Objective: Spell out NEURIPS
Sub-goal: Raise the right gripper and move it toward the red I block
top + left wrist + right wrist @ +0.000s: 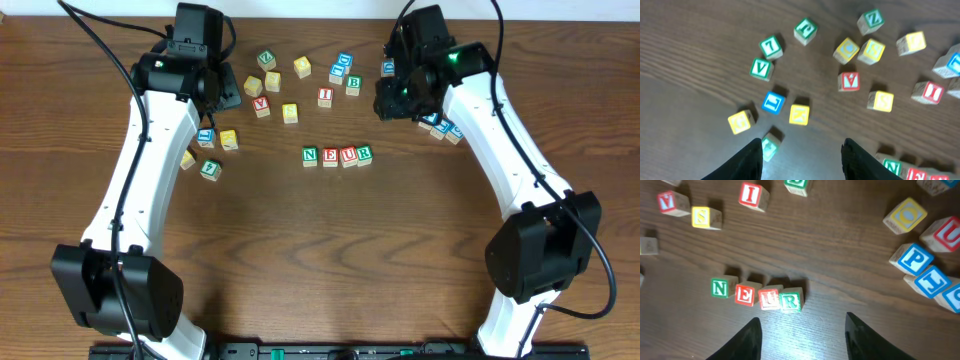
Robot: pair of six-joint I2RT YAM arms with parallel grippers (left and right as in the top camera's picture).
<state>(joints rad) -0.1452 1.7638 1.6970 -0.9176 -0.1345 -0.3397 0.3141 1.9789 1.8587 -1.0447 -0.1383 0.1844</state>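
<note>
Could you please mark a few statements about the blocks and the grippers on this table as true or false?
1. The row on the table starts with the N block and ends with the R block. True.
2. The red I block touches the R block. False: it lies apart from the row, among the loose blocks.
3. The left gripper and the right gripper are both open and hold nothing. True.
4. The letter on the R block is red. False: it is green.
5. The S block is yellow and lies outside the row. True.
</note>
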